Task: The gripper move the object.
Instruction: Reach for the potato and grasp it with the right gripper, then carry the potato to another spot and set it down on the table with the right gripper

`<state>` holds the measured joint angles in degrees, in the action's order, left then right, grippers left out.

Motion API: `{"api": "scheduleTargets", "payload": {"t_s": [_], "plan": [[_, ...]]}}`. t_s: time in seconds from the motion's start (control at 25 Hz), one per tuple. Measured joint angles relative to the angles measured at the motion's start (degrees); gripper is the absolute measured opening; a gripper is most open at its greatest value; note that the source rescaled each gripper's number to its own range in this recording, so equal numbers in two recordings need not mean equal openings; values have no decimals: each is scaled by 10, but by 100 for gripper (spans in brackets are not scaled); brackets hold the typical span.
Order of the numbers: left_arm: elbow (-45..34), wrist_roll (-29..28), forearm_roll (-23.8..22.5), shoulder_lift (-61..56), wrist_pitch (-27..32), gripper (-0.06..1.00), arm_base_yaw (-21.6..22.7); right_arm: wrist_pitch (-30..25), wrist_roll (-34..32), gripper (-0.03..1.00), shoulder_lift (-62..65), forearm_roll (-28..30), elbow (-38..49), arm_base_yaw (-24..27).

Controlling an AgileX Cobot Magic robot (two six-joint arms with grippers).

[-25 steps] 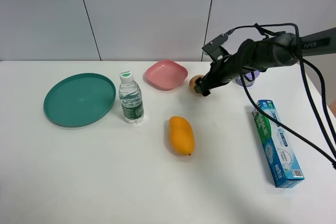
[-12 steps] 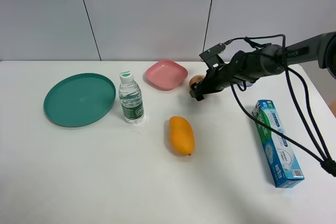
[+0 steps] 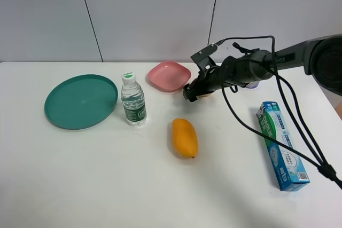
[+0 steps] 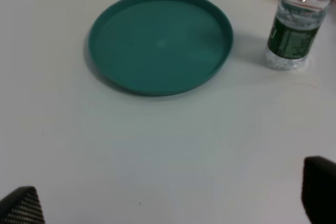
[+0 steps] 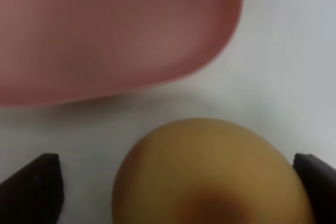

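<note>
The small round tan-brown fruit (image 5: 210, 171) with a reddish blotch lies on the white table just to the right of the pink bowl (image 5: 105, 35). My right gripper (image 5: 173, 187) is open, with one dark jaw on each side of the fruit. In the exterior high view the right gripper (image 3: 191, 92) is low over the table at the pink bowl's (image 3: 169, 75) right edge, and it hides most of the fruit. My left gripper (image 4: 170, 198) is open and empty above bare table, near the green plate (image 4: 160, 40).
An orange-yellow mango (image 3: 184, 138) lies in front of the right gripper. A water bottle (image 3: 133, 101) stands between the green plate (image 3: 80, 101) and the bowl. A toothpaste box (image 3: 282, 145) lies at the right. A purple cup (image 3: 251, 84) is mostly hidden behind the arm.
My right gripper has moved left and down onto the fruit, which showed beside the jaws before and is now mostly hidden by them. Nothing else moved.
</note>
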<state>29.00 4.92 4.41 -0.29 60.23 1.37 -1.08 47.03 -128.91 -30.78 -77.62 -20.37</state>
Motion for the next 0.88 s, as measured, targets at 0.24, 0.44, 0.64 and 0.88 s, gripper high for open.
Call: {"api": "scheduleTargets", "payload": {"t_s": [0.24, 0.44, 0.64, 0.88], "plan": [[0, 0, 0, 0, 0, 100, 0, 11, -3, 51, 0, 0, -1, 0], [0, 0, 0, 0, 0, 100, 0, -20, -3, 28, 10, 0, -1, 0], [0, 0, 0, 0, 0, 100, 0, -86, -5, 6, 51, 1, -1, -1], [0, 0, 0, 0, 0, 100, 0, -237, -41, 1, 141, 29, -1, -1]]}}
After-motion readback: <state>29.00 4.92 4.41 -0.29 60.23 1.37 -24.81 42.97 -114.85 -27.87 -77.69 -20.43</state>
